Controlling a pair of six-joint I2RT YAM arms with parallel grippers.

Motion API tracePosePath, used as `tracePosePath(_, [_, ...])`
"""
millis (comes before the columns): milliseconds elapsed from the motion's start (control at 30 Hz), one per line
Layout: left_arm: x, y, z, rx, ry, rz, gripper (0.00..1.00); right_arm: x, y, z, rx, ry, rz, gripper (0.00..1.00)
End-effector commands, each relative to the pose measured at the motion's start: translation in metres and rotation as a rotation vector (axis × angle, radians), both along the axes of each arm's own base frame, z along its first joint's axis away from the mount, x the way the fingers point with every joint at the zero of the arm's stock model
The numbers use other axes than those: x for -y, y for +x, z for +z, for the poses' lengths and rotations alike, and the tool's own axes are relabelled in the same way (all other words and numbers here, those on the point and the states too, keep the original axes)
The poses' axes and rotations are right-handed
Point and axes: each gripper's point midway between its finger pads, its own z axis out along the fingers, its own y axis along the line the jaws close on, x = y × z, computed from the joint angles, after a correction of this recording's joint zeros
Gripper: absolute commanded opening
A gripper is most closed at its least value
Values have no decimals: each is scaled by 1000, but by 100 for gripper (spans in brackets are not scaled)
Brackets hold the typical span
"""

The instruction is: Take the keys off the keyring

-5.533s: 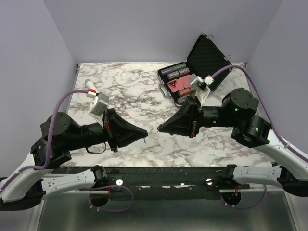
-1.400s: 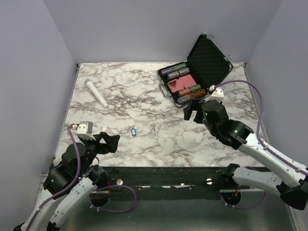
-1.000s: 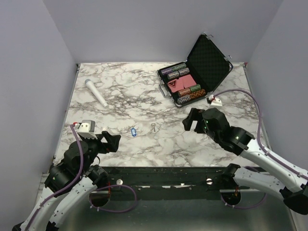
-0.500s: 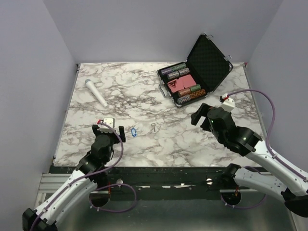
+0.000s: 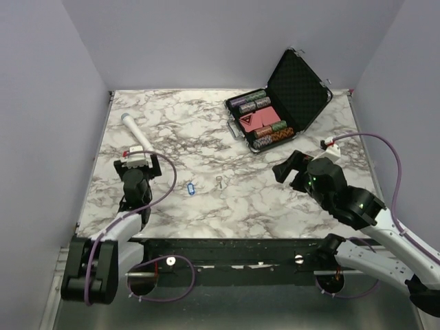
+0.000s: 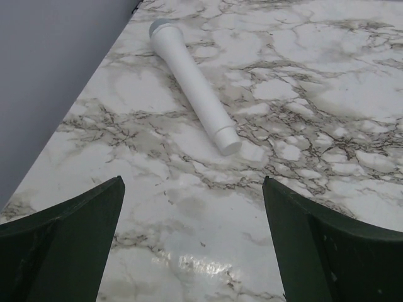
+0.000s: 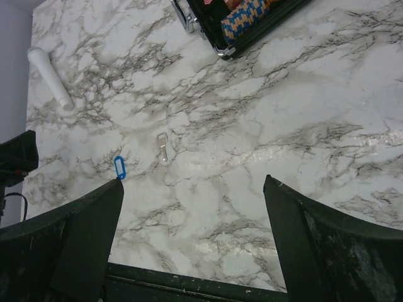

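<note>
The small silvery key (image 5: 219,182) (image 7: 163,146) lies flat on the marble table, near the front middle. The blue keyring tag (image 5: 190,188) (image 7: 119,168) lies a short way to its left, apart from it. My left gripper (image 5: 136,163) (image 6: 192,182) is open and empty at the table's left side. It points away from the tag, toward the white microphone (image 5: 137,135) (image 6: 195,88). My right gripper (image 5: 285,170) (image 7: 192,181) hangs open and empty above the table, to the right of the key.
An open black case of poker chips (image 5: 275,110) (image 7: 252,16) stands at the back right. The left wall (image 6: 56,69) runs close beside the microphone. The table's dark front rail (image 7: 189,283) shows under the right gripper.
The left arm has swung left and farther back, away from the blue tag, and now faces the microphone. The right gripper has drifted to the right. Key and tag have not moved.
</note>
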Motion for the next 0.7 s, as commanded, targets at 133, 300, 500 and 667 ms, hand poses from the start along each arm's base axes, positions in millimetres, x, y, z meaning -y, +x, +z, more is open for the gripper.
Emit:
tracePosePath(133, [20, 45, 31, 176, 25, -132, 99, -7, -4, 11, -2, 33, 35, 100])
tracePosePath(300, [20, 45, 29, 163, 10, -133, 99, -7, -5, 21, 22, 61, 40, 100])
tracePosePath(500, [21, 45, 30, 169, 15, -136, 99, -7, -8, 26, 59, 111, 49, 100])
tracePosePath(667, [21, 45, 31, 170, 15, -136, 99, -8, -8, 29, 80, 119, 56, 100])
